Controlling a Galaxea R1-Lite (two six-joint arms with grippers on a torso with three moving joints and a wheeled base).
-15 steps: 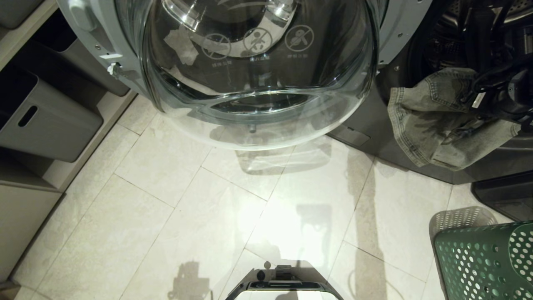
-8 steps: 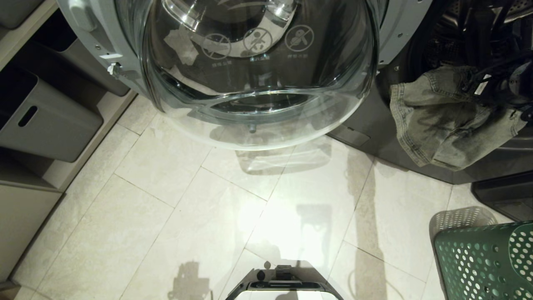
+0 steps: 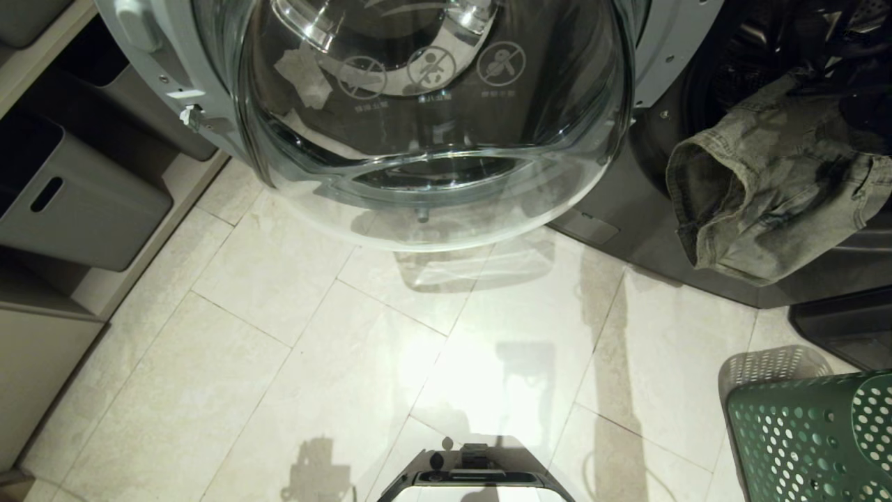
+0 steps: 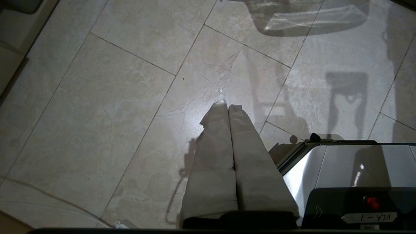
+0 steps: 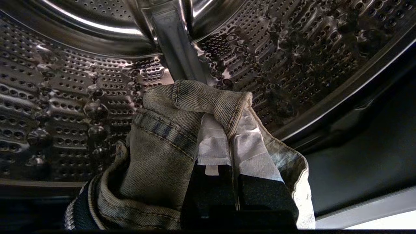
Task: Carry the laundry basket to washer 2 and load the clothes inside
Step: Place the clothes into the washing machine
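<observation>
Grey-blue denim jeans (image 3: 766, 181) hang half out of the washer's round opening (image 3: 732, 63) at the upper right of the head view. My right gripper (image 5: 231, 130) is shut on a folded hem of the jeans (image 5: 208, 100) and holds it inside the perforated steel drum (image 5: 81, 97). The green perforated laundry basket (image 3: 808, 439) stands on the floor at the lower right. My left gripper (image 4: 227, 107) hangs shut and empty over the floor tiles beside the robot's base (image 4: 341, 169).
The washer's glass door (image 3: 432, 125) stands swung open across the top middle. Grey storage bins (image 3: 77, 202) sit on low shelves at the left. A dark panel (image 3: 843, 328) lies on the floor behind the basket. Pale tiles (image 3: 348, 335) fill the middle.
My right arm has carried the jeans upward and deeper into the washer opening; the hanging cloth has bunched up and shifted right. The left arm, door and basket have not moved.
</observation>
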